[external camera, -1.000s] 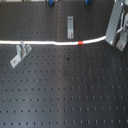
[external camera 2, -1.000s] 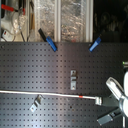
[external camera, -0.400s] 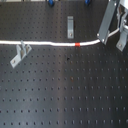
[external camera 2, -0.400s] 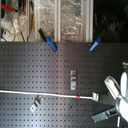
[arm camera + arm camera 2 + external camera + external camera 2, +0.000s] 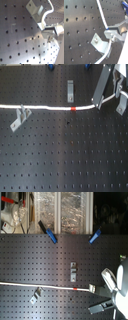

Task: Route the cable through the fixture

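- White and thin, the cable (image 5: 45,107) lies in a long line across the black perforated board (image 5: 65,159), carrying one short red band (image 5: 74,109); in the second exterior view it shows as a pale line (image 5: 45,286) running to the gripper.
- At the cable's end on the first exterior view's right, the cord rises off the board into the gripper (image 5: 100,100), whose metal fingers are closed on the cable; both wrist views show the cord (image 5: 101,15) pinched at the fingertips.
- Just beside the gripped end stands a bent, dull-silver metal bracket (image 5: 120,108), seen close in the first wrist view (image 5: 37,12).
- Near the cable's other stretch, a second angled bracket (image 5: 20,118) stands touching or just beside the cord; which cannot be told.
- Beyond the red band, apart from the cable, lies a flat grey bracket (image 5: 70,90).
- Matte black board surface carries a regular grid of small holes.
- Behind the board, in the second exterior view, are two blue clamps (image 5: 49,233) and cluttered shelving (image 5: 60,209).
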Available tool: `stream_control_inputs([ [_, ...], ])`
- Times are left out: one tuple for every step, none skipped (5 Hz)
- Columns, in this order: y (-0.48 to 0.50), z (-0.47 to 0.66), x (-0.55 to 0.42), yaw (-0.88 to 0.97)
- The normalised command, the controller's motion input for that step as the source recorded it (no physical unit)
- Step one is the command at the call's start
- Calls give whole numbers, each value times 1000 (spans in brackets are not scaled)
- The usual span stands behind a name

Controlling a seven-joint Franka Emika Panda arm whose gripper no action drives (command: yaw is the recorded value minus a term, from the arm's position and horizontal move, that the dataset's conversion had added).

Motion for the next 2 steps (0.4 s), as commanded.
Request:
stream_control_inputs([
  [35,-1,45,-66],
  [93,-2,119,-157],
])
